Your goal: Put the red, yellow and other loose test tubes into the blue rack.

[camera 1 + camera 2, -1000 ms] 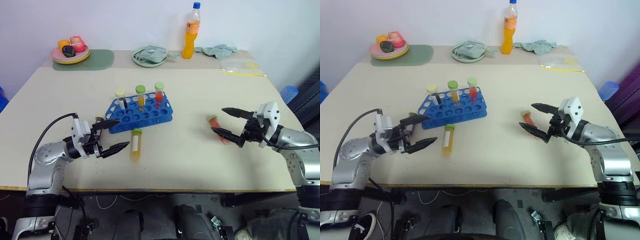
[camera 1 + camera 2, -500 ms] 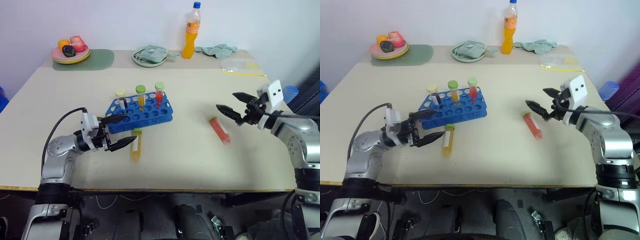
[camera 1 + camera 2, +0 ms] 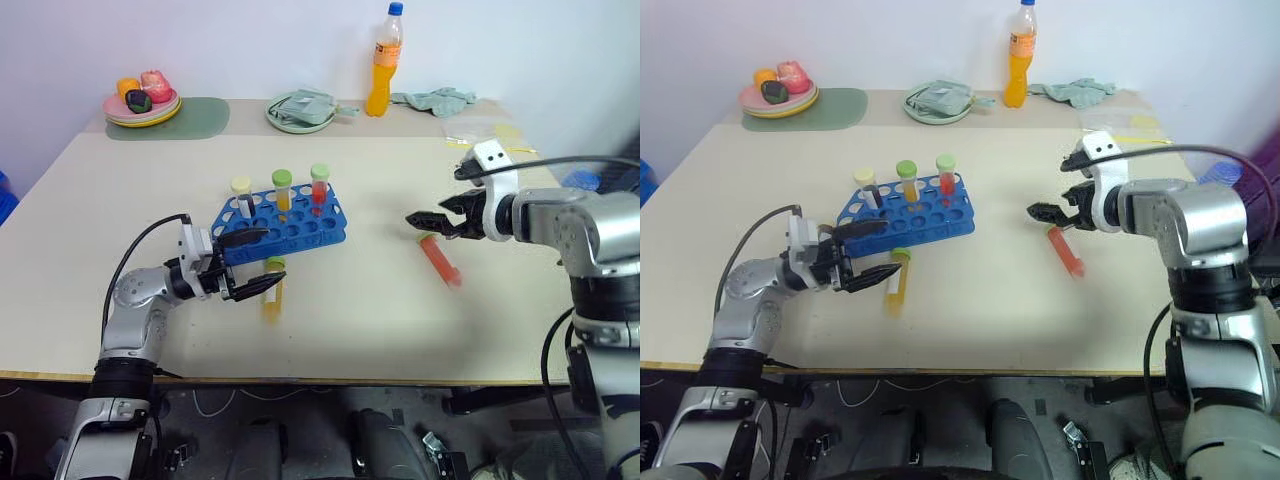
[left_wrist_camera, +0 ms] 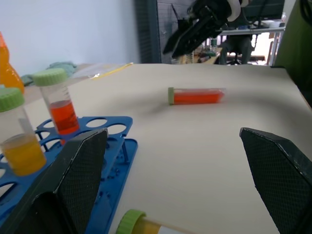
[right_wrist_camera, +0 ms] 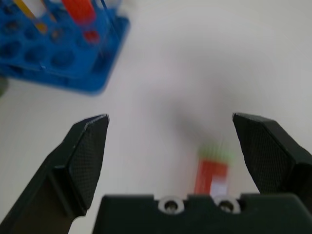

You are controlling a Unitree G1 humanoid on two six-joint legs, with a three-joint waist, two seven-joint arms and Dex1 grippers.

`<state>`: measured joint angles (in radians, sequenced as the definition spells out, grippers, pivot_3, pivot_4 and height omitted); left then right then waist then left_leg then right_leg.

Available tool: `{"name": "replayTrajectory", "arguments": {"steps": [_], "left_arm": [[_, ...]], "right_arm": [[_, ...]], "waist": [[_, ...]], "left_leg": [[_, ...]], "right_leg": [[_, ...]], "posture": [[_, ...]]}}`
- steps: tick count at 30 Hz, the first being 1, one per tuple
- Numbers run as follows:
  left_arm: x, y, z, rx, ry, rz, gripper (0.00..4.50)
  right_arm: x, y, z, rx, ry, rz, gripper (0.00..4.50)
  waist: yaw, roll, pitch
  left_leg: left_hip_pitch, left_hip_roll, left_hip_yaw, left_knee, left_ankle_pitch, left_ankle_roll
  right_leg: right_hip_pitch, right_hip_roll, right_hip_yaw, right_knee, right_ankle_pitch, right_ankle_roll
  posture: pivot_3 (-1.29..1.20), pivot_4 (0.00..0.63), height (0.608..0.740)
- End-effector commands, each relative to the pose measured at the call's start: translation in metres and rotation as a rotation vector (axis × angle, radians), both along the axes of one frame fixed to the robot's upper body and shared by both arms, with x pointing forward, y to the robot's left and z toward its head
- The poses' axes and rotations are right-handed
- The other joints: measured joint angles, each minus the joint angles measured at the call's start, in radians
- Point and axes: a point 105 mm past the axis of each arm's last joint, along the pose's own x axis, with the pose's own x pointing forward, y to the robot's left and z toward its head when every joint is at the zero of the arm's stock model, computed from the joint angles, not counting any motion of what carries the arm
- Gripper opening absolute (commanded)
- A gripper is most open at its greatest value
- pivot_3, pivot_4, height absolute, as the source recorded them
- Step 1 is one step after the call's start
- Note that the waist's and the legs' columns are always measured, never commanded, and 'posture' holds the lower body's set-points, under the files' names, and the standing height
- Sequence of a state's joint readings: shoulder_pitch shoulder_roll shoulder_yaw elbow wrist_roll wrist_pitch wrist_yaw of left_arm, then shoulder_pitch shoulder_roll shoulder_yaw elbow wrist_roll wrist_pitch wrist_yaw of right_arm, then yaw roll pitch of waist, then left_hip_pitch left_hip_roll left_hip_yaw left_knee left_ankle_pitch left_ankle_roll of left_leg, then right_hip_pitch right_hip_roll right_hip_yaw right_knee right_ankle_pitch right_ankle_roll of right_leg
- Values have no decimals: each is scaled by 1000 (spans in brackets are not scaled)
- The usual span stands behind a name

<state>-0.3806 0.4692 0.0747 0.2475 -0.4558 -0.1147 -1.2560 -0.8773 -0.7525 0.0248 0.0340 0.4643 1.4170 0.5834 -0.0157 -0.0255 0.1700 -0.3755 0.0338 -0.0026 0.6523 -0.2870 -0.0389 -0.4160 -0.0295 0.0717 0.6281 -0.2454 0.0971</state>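
Red tube [image 3: 441, 260]: lay flat on the counter [image 3: 360, 320], just below the right hand [image 3: 437, 216]; likely light, smooth and rigid plastic that could roll, so best gripped across the body, near the cap.
Yellow tube [image 3: 271, 292]: lay flat, cap just beside the left hand [image 3: 248, 265]; probably the same feel, liquid inside, grip mid-body.
Rack [image 3: 280, 227]: just beyond the left hand, three tubes standing in it.
Left hand: fingers wide apart, holding nothing.
Right hand: fingers wide apart, empty, pointing down toward the red tube.
Change: the left hand had moved closer to the yellow tube; the right hand had stayed at about the same height and turned above the red tube.
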Motion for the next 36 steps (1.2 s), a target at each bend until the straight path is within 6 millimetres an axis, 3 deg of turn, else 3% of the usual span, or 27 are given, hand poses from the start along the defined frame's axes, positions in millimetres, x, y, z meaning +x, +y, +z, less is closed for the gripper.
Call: {"name": "replayTrajectory", "arguments": {"steps": [1, 5, 11, 19, 26, 36], "left_arm": [[0, -7, 14, 6, -60, -16, 4466], [-4, -11, 13, 2, -59, -24, 4466], [-11, -11, 13, -2, -52, -20, 4466], [-20, 1, 14, 2, -8, -24, 4466], [-17, 12, 20, 19, -32, 21, 4466], [-19, 11, 22, 9, -44, 44, 4466]], "right_arm": [[-8, -4, -9, -27, 142, -53, 4500], [-12, -12, -33, -134, 241, -108, 4500], [-7, -18, -47, -224, 253, -119, 4500], [8, -20, -50, -233, 229, -123, 4500], [16, -16, -53, -227, 227, -107, 4500], [26, -13, -60, -258, 220, -77, 4500]], "waist": [[-1, 0, 0], [-3, 0, 0], [-6, 0, 0], [-8, 0, 0], [-8, 0, 0], [-6, 0, 0]], "left_leg": [[0, 0, 0, 0, 0, 0], [-1, 0, 0, -1, 0, 0], [-1, 0, 0, -1, 0, 0], [-2, 0, 1, -1, 0, 0], [-2, 0, 1, -1, 0, 0], [-2, 0, 1, -1, 0, 0]], "right_leg": [[0, 0, 0, 0, 0, 0], [-1, 0, 0, 0, 0, 0], [-2, 0, 0, 1, 1, 3], [-3, 1, 0, 0, 1, 3], [-3, 1, 0, 0, 1, 2], [-3, 1, 0, 0, 1, 3]], "posture": [[0, 150, 740], [0, 150, 740], [0, 150, 740], [0, 150, 740], [0, 150, 740], [0, 150, 740]]}}
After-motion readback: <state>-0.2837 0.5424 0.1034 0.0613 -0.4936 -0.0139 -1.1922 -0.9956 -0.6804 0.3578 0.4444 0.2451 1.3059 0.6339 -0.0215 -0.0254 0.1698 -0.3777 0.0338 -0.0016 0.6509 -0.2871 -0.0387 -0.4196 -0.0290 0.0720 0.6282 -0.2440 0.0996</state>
